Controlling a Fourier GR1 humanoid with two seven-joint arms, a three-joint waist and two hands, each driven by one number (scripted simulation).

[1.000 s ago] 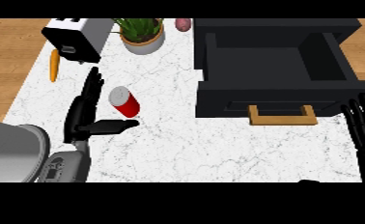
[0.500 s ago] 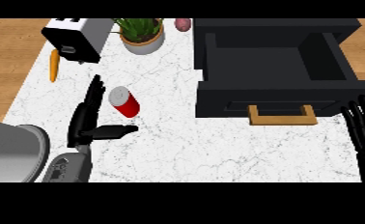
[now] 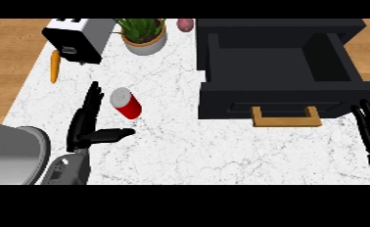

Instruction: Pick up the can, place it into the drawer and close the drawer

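Only red can (image 3: 127,102) standing upright

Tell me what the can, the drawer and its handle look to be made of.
The can: likely metal, with a glossy red side and a pale silvery top. The drawer: flat matte black panels, maybe painted wood or metal; the look leaves it open. Its handle: light tan with a wood-like tone, probably wood.

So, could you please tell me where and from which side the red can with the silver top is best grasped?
Probably around the middle of its red side wall. The red can with the silver top stands upright on the white marble counter, and the open left hand is already beside it on its left, thumb pointing below it.
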